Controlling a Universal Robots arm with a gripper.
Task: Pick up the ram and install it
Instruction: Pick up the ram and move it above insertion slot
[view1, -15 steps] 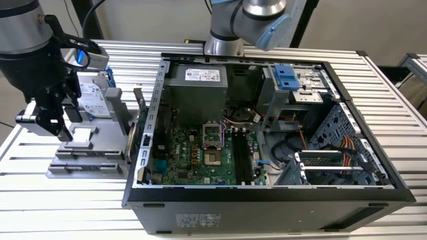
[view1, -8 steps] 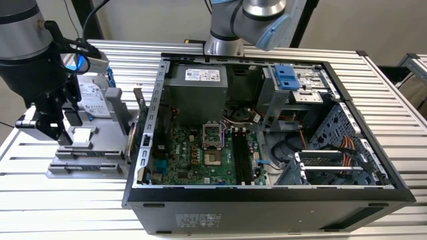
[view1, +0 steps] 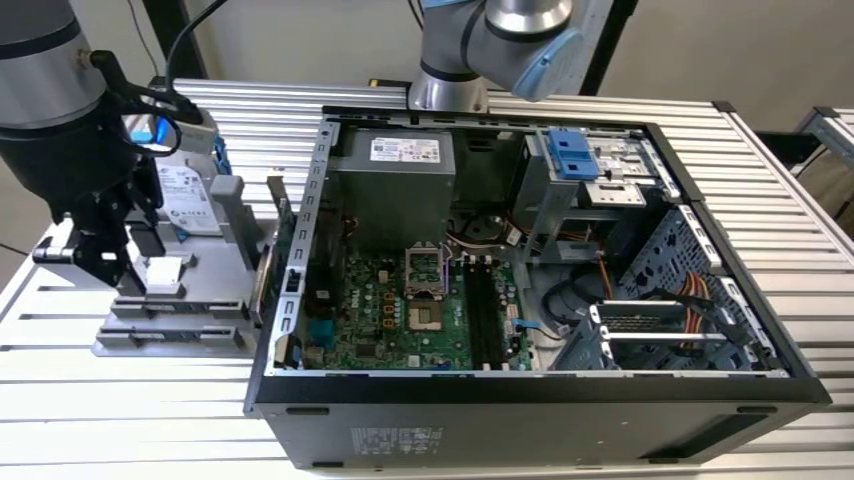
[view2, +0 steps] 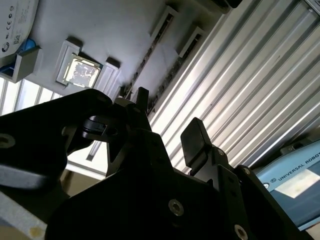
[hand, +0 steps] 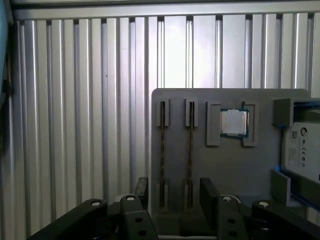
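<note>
You see the ram edge-on: a thin dark strip with brownish flecks, standing in a slot of the matte grey holder, with a second stick just beside it. Your gripper hangs over the holder's slotted end, its black fingers apart and gripping nothing. A square silver chip sits in the holder's pocket.

Bright light glares off the ribbed table, leaving the fingers darkly silhouetted.
</note>
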